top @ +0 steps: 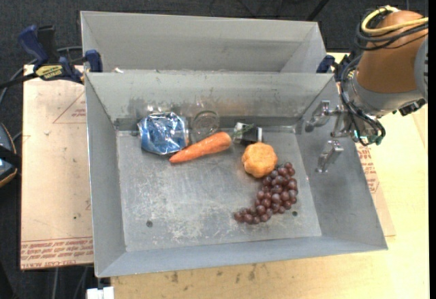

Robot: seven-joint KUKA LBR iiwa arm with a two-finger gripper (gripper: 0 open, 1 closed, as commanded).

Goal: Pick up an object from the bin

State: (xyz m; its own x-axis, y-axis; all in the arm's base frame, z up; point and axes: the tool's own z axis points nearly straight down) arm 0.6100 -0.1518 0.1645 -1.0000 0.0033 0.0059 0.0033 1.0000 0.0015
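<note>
My gripper [323, 135] hangs over the bin's right sloping wall with its two metal fingers spread open and nothing between them. The nearest things lie to its left on the bin floor. An orange, rough-skinned round fruit [259, 159] sits there. A bunch of dark purple grapes [270, 195] touches the fruit's lower side. A small dark object with a green and white end [248, 132] lies just behind the fruit.
Further left by the back wall lie an orange carrot [201, 147], a clear cup [204, 123] and a crumpled blue foil bag [162, 133]. The bin's front-left floor is bare metal.
</note>
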